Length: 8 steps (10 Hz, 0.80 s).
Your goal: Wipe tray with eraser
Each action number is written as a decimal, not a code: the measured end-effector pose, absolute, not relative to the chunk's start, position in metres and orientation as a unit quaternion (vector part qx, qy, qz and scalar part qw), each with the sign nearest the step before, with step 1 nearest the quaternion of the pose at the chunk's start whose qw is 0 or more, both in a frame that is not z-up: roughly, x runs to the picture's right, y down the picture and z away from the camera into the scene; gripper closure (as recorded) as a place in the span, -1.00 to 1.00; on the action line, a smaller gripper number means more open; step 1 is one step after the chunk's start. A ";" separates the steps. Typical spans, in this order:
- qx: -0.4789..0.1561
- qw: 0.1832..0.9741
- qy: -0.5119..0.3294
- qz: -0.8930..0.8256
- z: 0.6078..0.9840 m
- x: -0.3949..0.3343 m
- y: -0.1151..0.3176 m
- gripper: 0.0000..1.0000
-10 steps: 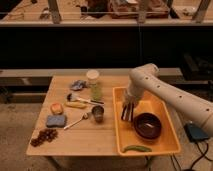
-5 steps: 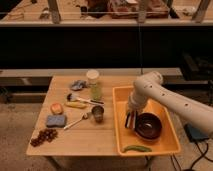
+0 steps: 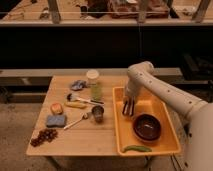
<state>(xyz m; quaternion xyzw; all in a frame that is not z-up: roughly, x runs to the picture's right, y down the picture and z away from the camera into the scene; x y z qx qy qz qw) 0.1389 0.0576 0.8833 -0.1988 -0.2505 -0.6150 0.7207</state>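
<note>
Your end effector [image 3: 128, 109] closed, tips down inside the yellow tray [image 3: 167, 144] near its left rim, brown bowl [image 3: 147, 127] just beside, eraser not discernible, tray at your worktop's [image 3: 95, 139] right end

Arm [image 3: 167, 95]: off-white shell, smooth, thick rounded tubular links. Elbow [image 3: 140, 70]: bulbous, same pale casing, slight sheen on top. Long link toward lower right frame edge broadens, colour uniform. Short forearm link narrower, pale, darker band where it meets tool end. Gripper [image 3: 128, 109]: dark, near black, two slim jaws; sits at arm end over left part of yellow tray [image 3: 119, 131]. Markings, screws: cannot tell.
</note>
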 end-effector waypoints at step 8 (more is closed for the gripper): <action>-0.198 0.723 -0.282 -0.599 0.868 0.121 0.089 1.00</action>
